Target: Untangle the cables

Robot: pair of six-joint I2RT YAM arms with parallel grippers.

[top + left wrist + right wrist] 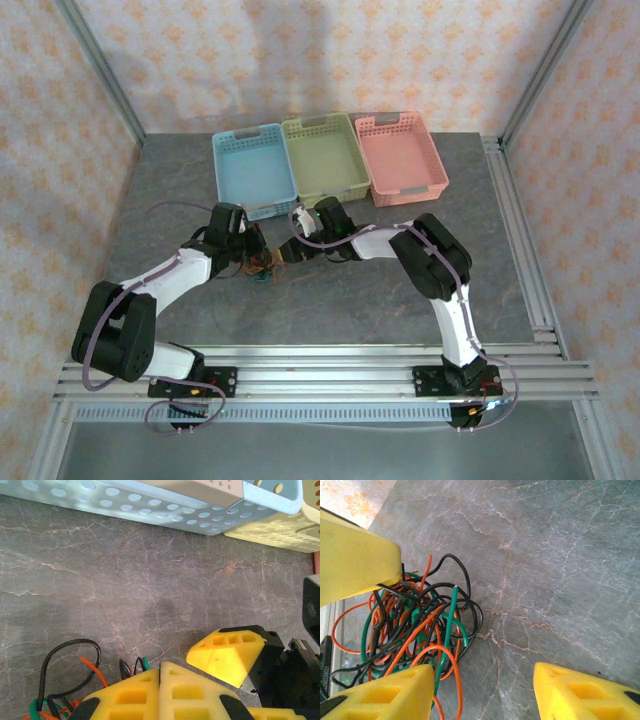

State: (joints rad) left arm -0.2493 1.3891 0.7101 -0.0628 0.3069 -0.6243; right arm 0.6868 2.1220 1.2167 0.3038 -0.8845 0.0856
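Cables (pixel 451 615), black, orange, green, tangled, pinched in left fingers (pixel 192 697).

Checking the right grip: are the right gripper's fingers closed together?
No, the right gripper has its fingers apart, bare table between them, beside the cables.

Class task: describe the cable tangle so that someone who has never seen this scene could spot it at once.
On the grey stone-patterned table, find the blue basket, leftmost of three at the back. Just in front of it, at the tip of the left gripper, sits the cable tangle. Only it is a knot of thin black, orange and green wires.
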